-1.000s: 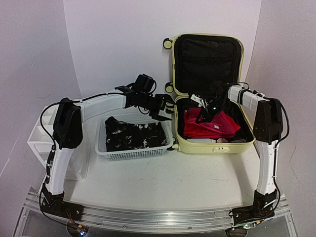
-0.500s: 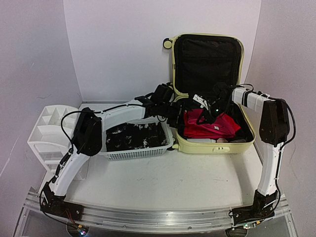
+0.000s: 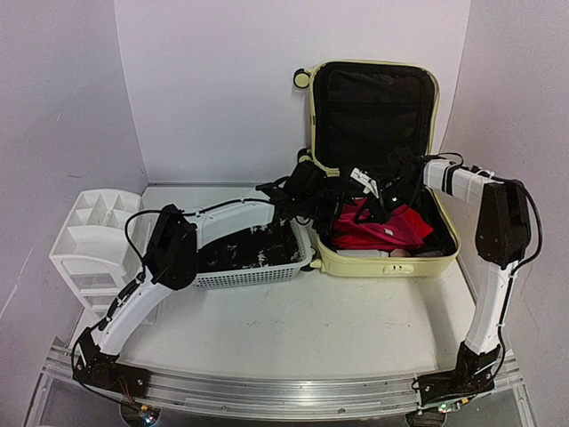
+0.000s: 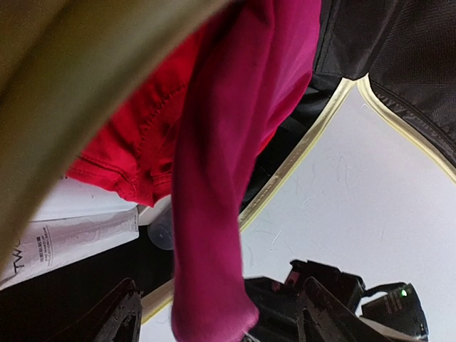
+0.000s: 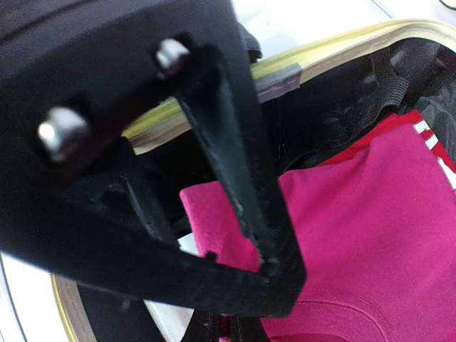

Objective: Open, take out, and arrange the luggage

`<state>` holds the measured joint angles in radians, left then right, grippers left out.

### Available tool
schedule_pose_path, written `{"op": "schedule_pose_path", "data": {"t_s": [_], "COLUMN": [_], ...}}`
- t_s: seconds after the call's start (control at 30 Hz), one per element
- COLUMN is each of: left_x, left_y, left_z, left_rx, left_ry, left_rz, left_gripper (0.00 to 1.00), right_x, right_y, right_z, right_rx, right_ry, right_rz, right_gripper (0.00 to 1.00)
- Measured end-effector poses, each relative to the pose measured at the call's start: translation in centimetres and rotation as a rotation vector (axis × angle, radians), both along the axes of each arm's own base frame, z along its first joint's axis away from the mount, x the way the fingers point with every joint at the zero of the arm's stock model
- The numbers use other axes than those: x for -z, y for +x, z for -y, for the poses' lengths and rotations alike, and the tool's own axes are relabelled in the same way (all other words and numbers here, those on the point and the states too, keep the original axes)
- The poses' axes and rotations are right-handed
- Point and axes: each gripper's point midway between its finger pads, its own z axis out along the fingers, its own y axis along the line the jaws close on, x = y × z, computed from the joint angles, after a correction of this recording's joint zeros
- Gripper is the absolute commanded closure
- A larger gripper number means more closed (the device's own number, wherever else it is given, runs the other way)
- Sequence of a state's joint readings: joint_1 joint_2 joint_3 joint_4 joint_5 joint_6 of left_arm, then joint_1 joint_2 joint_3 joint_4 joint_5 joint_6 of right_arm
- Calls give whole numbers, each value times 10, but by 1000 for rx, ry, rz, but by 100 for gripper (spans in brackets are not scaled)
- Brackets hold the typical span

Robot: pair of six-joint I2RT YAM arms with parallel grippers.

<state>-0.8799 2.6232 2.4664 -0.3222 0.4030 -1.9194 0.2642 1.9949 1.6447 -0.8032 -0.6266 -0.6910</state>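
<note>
The pale yellow luggage (image 3: 382,260) lies open at the back right with its black-lined lid upright. Inside it, a pink garment (image 3: 396,222) lies on red clothing (image 3: 351,238). My right gripper (image 3: 377,196) is shut on an edge of the pink garment (image 5: 370,214) and holds it up; its tips show at the bottom of the right wrist view (image 5: 231,331). My left gripper (image 3: 325,192) reaches over the luggage's left rim (image 4: 85,92). It is open, and the hanging strip of pink garment (image 4: 235,142) lies between its fingers (image 4: 117,320).
A white mesh basket (image 3: 253,277) holding black patterned clothing (image 3: 240,245) stands just left of the luggage, under my left arm. A white drawer organiser (image 3: 89,236) is at the far left. A white packet (image 4: 64,235) lies in the luggage below the red clothing (image 4: 135,149).
My left arm has swung right from above the basket to the luggage's left rim. My right gripper has moved slightly up with the pink garment.
</note>
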Motion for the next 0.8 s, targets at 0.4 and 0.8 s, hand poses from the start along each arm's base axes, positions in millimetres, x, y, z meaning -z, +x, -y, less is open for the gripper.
{"op": "schedule_pose_path", "data": {"t_s": [0.4, 0.8], "left_x": [10, 12], "left_y": [6, 18], "left_z": [3, 3], "left_rx": [-33, -51], "left_ry": [20, 2], "left_rz": [26, 54], "left_gripper": [46, 80], "right_x": [-10, -6], "right_y": [-6, -13], "right_z": [-3, -13], "right_rx": [-8, -32], "right_ry": [29, 27], "right_rz": [20, 17], "right_gripper": [100, 100]}}
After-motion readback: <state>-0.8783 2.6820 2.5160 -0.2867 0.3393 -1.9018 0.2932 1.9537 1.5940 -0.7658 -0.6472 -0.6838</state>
